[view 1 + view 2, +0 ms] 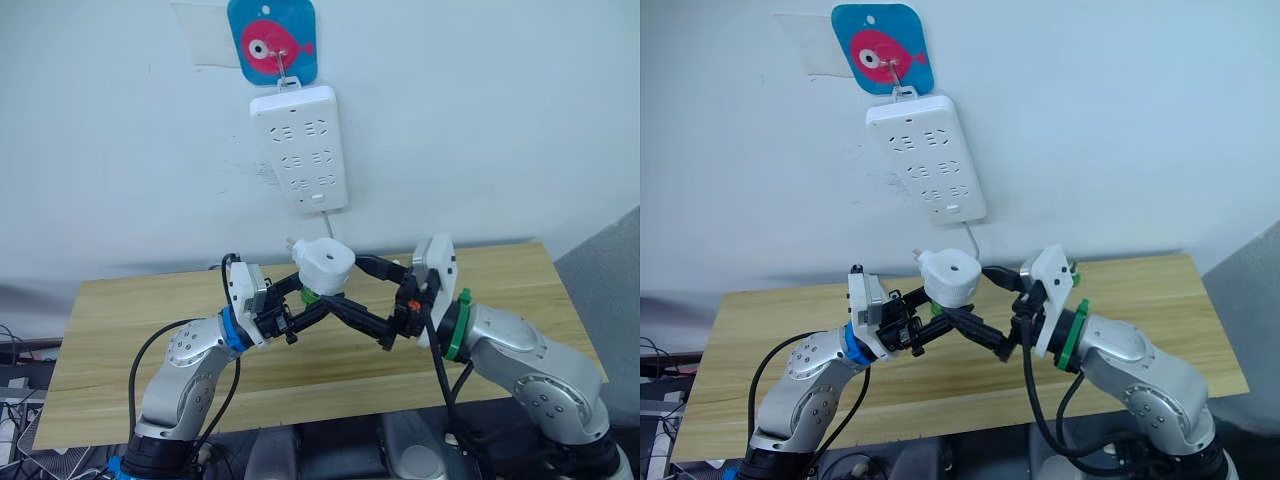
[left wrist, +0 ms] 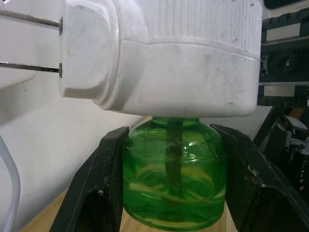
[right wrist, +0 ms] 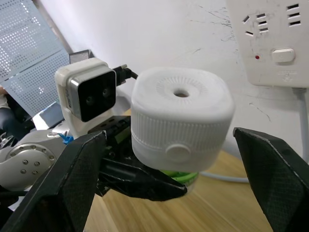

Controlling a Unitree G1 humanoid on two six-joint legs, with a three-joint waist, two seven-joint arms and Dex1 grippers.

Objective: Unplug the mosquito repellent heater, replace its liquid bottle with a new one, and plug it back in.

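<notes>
- My left gripper (image 1: pixel 312 297) was clamped on the liquid bottle (image 2: pixel 174 181); black fingers (image 2: pixel 99 186) pressed both sides of the green glass; dark wick stem visible inside it, running up into the neck
- The mosquito repellent heater (image 1: pixel 326 265) sat on top of that bottle, held up above the wooden table (image 1: pixel 150 300), unplugged; two metal prongs (image 2: pixel 29 43) stuck out bare toward the wall; round vent hole (image 3: pixel 182 92) on its top face
- My right gripper (image 3: pixel 174 159) was spread wide; fingers (image 3: pixel 72 183) stood on either side of the heater, apart from it, not touching
- Both grippers met over the middle of the table, near the wall
- White power strip (image 1: pixel 300 147) hung on the wall above the heater from a hook on a blue fish sticker (image 1: pixel 272 40); its sockets unoccupied; white cord (image 3: pixel 227 178) ran down behind the heater
</notes>
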